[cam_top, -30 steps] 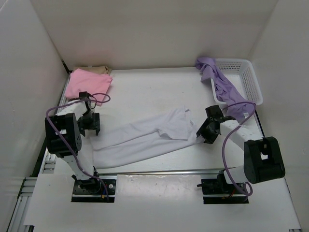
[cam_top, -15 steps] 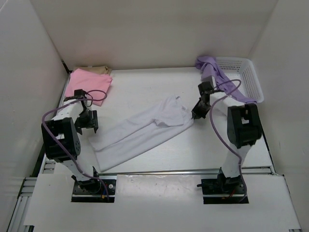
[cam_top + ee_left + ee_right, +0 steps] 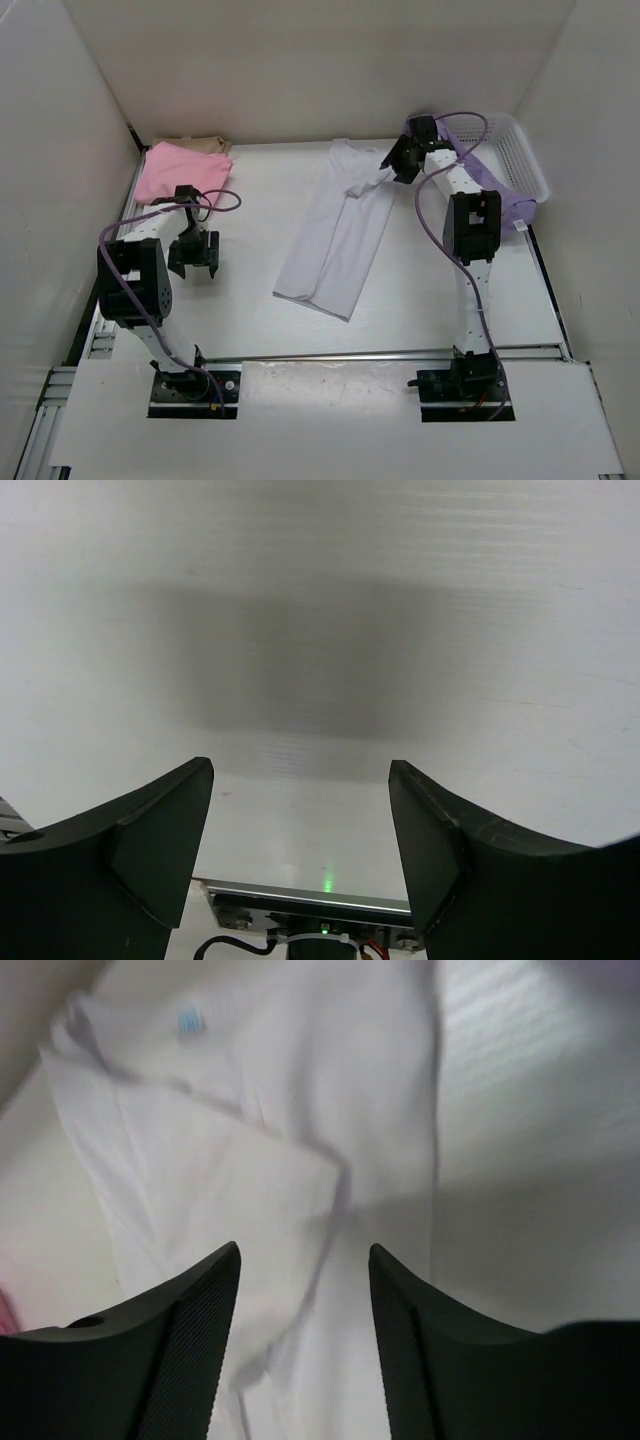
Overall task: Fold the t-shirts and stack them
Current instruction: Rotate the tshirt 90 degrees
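Looks to be mid-fold on the white shirt [image 3: 335, 235]: laid as a long narrow strip through the middle of the table [image 3: 250, 325], collar end at 12 o'clock, hem end nearer 7 o'clock, sides seemingly already turned in, though hard to judge the neatness of the layers from overhead. At 1 o'clock, just beside the collar end: the right gripper [image 3: 400, 160], spread wide and holding nothing, with only the shirt and its small blue label [image 3: 190, 1022] below the parted fingers in the wrist view. At 9 o'clock, well apart from the strip: the left gripper [image 3: 195, 255], likewise wide open and empty, over bare table. Counts two garments as done: the pink shirt [image 3: 183, 172] folded at 10 o'clock, resting on the tan shirt [image 3: 205, 143], showing only a far edge. Leaves the lavender shirt [image 3: 495, 190] unfolded at 2 o'clock, draped over the rim of the mesh basket [image 3: 520, 140]. Calls next for a crosswise fold: closing on both corners of one short end, likely the collar end for the right and a reach inward for the left, lifting low, carrying that end over to meet the other with edges aligned, then shifting the packet onto the pile at 10 o'clock.
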Tool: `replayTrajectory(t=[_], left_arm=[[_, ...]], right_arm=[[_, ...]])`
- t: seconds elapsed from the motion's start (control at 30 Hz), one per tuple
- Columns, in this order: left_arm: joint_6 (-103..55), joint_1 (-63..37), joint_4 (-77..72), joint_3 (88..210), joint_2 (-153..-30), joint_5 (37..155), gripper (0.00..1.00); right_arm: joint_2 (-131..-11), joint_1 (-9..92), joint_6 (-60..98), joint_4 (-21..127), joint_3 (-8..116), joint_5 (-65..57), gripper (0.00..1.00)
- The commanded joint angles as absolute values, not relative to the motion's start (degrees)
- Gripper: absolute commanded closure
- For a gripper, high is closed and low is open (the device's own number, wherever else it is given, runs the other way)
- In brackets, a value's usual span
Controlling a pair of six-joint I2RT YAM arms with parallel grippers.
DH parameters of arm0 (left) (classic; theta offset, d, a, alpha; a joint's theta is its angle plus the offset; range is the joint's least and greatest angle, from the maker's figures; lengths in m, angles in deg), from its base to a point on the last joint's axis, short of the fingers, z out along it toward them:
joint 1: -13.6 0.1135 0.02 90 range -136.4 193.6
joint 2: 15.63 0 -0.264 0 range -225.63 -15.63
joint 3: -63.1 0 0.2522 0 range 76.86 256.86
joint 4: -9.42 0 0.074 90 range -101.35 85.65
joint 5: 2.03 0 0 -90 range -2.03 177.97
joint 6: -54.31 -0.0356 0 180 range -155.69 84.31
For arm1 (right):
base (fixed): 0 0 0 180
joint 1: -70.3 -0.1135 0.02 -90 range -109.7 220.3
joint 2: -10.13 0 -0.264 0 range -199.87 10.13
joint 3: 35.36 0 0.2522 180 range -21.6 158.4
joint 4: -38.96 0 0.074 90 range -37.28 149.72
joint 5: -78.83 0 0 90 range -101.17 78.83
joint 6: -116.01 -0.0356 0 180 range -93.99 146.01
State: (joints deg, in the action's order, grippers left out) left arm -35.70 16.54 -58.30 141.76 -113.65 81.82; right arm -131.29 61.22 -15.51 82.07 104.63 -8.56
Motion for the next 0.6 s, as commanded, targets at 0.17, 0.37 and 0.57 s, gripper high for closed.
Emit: replayTrajectory(t=[0.17, 0.37, 0.57], left_arm=[[-35.69, 14.92, -60.68, 145.06, -112.05, 83.75, 0.18], [-35.69, 14.92, -62.97, 145.68, -102.22, 79.55, 0.17], [-35.69, 17.38, -61.83, 140.32, -83.59, 77.16, 0.00]], right_arm=[[-109.95, 53.08, -5.90, 81.55, 90.57, -10.88, 0.36], [-87.02, 47.54, -6.07, 81.55, 72.50, -21.62, 0.35], [-66.44, 38.14, -12.30, 81.03, 45.62, -24.44, 0.35]])
